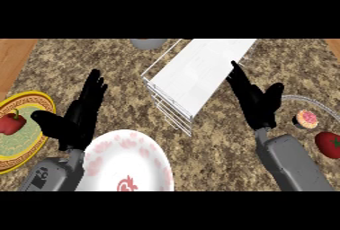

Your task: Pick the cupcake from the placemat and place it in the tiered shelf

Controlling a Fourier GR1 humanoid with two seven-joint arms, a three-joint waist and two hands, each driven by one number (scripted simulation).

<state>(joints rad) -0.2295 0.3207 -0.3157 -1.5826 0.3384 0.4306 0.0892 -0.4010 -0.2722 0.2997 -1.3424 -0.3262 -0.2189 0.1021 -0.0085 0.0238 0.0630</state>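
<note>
The cupcake (306,119), pink-topped in a dark wrapper, sits on the placemat at the right, just below a thin grey curved edge (312,102). My right hand (257,104) is open a little to the cupcake's left, apart from it, fingers straight and pointing up toward the shelf's right side. The tiered shelf (196,72), white with wire sides, stands tilted across the upper middle. At the left my left hand (76,116) is open with fingers up, holding nothing.
A red tomato (328,143) lies below the cupcake at the right edge. A red pepper (12,122) rests on a yellow-rimmed green plate (30,101) at the left. A white plate with pink marks (129,157) lies at the lower middle. A grey bowl (147,43) shows at the top.
</note>
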